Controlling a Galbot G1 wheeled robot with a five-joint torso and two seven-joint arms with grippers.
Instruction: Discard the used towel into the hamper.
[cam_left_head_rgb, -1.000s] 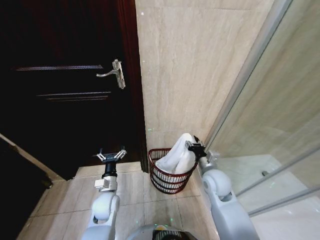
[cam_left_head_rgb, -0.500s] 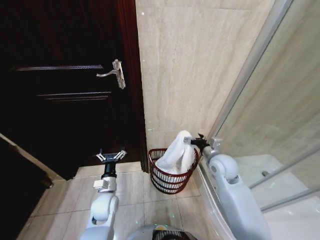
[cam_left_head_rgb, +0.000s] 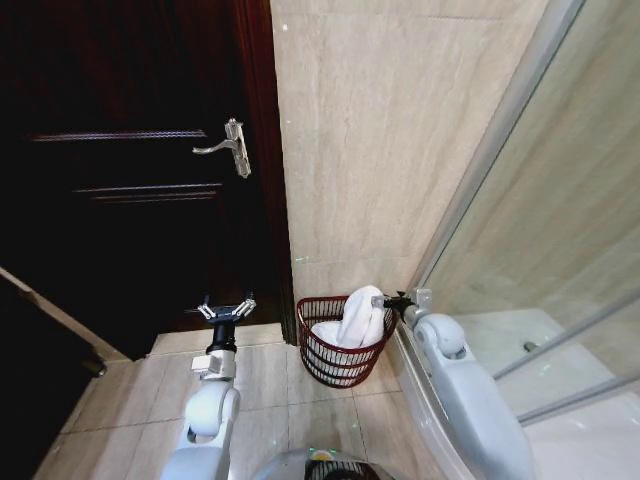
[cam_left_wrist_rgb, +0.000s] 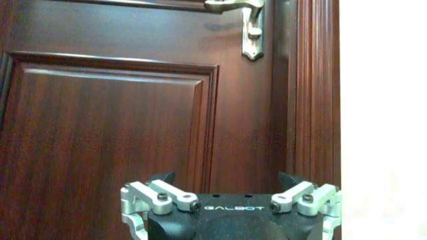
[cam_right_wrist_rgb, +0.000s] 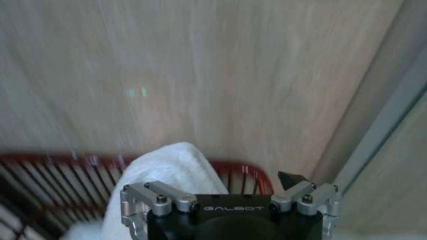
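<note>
At the far left a dark wooden door (cam_left_head_rgb: 130, 180) is seen, with a silver handle (cam_left_head_rgb: 228, 145) set near its right edge. Below the handle, over the tiled floor (cam_left_head_rgb: 260, 375), the left gripper (cam_left_head_rgb: 226, 309) is held upright in front of the door, its fingers spread apart with nothing between them; in the left wrist view the same spread fingers (cam_left_wrist_rgb: 163, 178) are pointed at the door panel (cam_left_wrist_rgb: 107, 125). Just to the right, the hamper (cam_left_head_rgb: 343, 345) is stood on the floor against the beige tiled wall (cam_left_head_rgb: 390, 130), beside the door frame. The towel (cam_left_head_rgb: 355, 318) is lodged in the hamper, its white folds piled up and one peak raised above the rim. The right gripper (cam_left_head_rgb: 390, 300) is found at the hamper's right rim, right beside the towel's peak; in the right wrist view the gripper (cam_right_wrist_rgb: 230, 180) is spread open, the towel (cam_right_wrist_rgb: 167, 167) lying against one side of it and not pinched, with the hamper's red rim (cam_right_wrist_rgb: 53, 160) behind. Farther right the glass shower screen (cam_left_head_rgb: 560, 230) is seen.
</note>
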